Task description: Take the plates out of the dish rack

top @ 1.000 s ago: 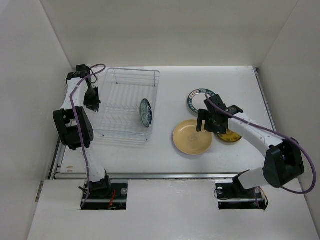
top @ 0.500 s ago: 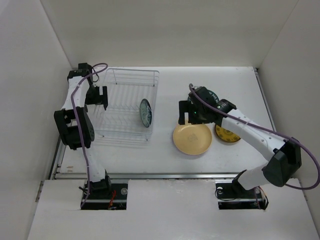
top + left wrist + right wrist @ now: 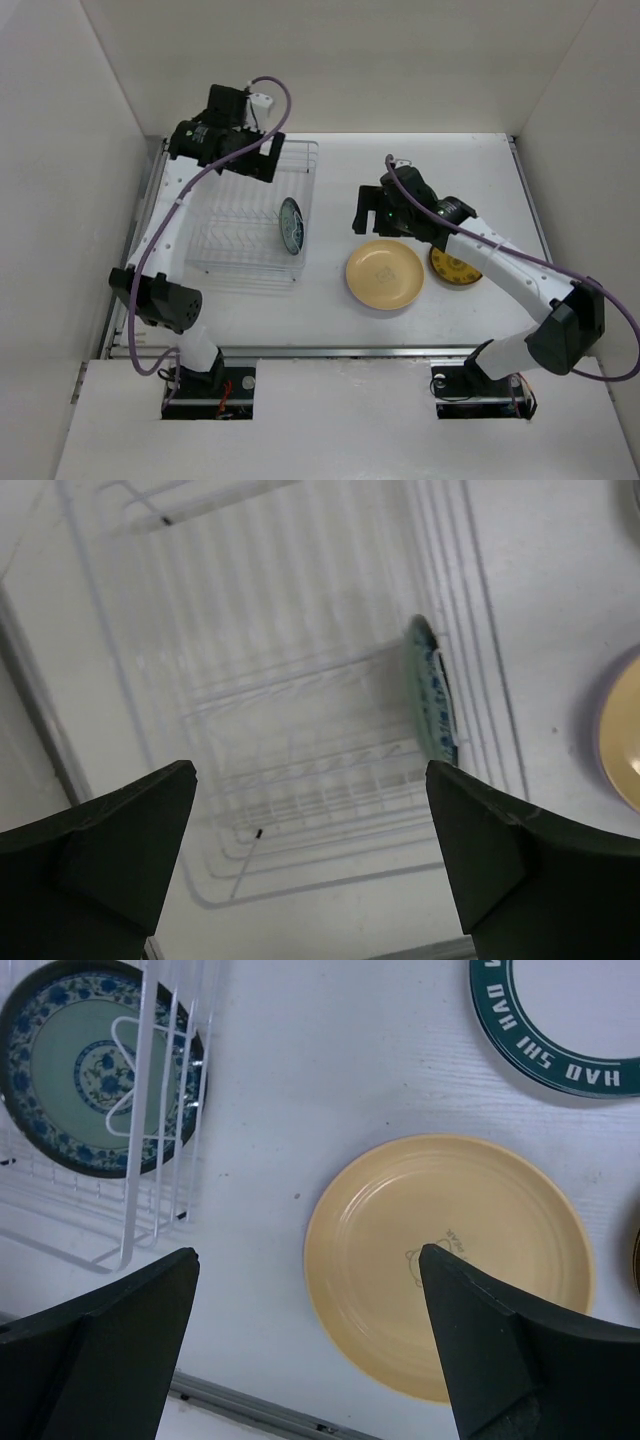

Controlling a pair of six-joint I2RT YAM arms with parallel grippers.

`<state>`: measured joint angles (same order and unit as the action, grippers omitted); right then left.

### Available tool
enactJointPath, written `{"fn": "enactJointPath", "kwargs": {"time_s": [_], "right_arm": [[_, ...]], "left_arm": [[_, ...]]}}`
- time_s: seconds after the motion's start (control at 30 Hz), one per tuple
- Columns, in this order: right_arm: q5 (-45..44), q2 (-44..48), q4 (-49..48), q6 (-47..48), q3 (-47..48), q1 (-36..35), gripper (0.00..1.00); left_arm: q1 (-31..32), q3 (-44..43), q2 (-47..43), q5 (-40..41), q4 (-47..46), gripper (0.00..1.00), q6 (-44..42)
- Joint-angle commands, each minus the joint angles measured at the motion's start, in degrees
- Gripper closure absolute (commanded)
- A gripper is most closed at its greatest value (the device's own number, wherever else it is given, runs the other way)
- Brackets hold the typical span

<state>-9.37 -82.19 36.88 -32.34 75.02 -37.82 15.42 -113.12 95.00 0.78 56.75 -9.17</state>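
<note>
- Dish rack [image 3: 232,243]: white wire, rectangular, with raised sides. It sits on the left half of the white surface [image 3: 330,305]. The left wrist view [image 3: 300,730] shows its slotted base from above. The right wrist view [image 3: 160,1165] shows one corner.
- Teal patterned plate [image 3: 291,226]: the only dish in the rack. It stands on edge in a slot just inside the rack's right-hand wall. It shows edge-on in the left wrist view [image 3: 432,702] and face-on behind the wires in the right wrist view [image 3: 95,1080].
- Yellow plate [image 3: 385,274]: lies flat on the surface right of the rack and apart from it. It has a small mark near the middle of its well [image 3: 450,1265].
- Brown-gold plate [image 3: 457,270]: lies flat just beside the yellow plate on its right, partly under the right arm. The two do not touch.
- White plate with a dark teal rim [image 3: 560,1030]: lies flat beyond the yellow plate and apart from it, with white lettering on the rim.
- Left fingers [image 3: 110,850]: spread wide with nothing between them. In the top view [image 3: 268,165] they hang above the far part of the rack.
- Right fingers [image 3: 110,1345]: spread wide and empty. In the top view [image 3: 364,218] they are above the surface just beyond the yellow plate.
</note>
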Motion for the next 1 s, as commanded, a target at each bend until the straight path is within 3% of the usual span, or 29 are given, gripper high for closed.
{"fn": "enactJointPath", "kwargs": {"time_s": [0.0, 0.3, 0.37, 0.4, 0.5, 0.53, 0.67, 0.97], "right_arm": [[-3.2, 3.8, -1.0, -3.0, -2.2, 0.6, 0.03], [-4.8, 9.2, -0.5, -4.1, -7.2, 1.1, 0.03], [-4.8, 10.4, -0.5, -4.1, -7.9, 1.1, 0.03], [-4.8, 10.4, -0.5, -4.7, -8.4, 1.1, 0.03], [-4.8, 10.9, -0.5, -4.7, -8.4, 1.1, 0.03], [-4.8, 11.5, -0.5, -4.7, -8.4, 1.1, 0.03], [-4.8, 11.5, 0.0, -4.7, -7.9, 1.1, 0.03], [-3.2, 11.5, -0.5, -2.9, -6.6, 1.1, 0.01]], "left_arm": [[2.9, -3.0, 8.0, -2.3, 10.1, 0.01, -0.6], [10.6, -2.3, 17.0, 4.8, 11.5, 0.01, -1.2], [11.2, -1.7, 17.6, 8.1, 10.7, 0.06, -0.7], [11.2, -1.7, 18.5, 8.9, 10.7, 0.22, -0.7], [11.2, -1.1, 19.9, 9.5, 10.2, 0.44, -0.7], [11.2, -1.0, 19.9, 9.5, 10.2, 0.59, -0.7], [11.2, -2.2, 20.0, 10.1, 11.5, 1.0, 0.4], [11.2, -16.1, 15.5, 10.2, 13.6, 1.0, 3.4]]}}
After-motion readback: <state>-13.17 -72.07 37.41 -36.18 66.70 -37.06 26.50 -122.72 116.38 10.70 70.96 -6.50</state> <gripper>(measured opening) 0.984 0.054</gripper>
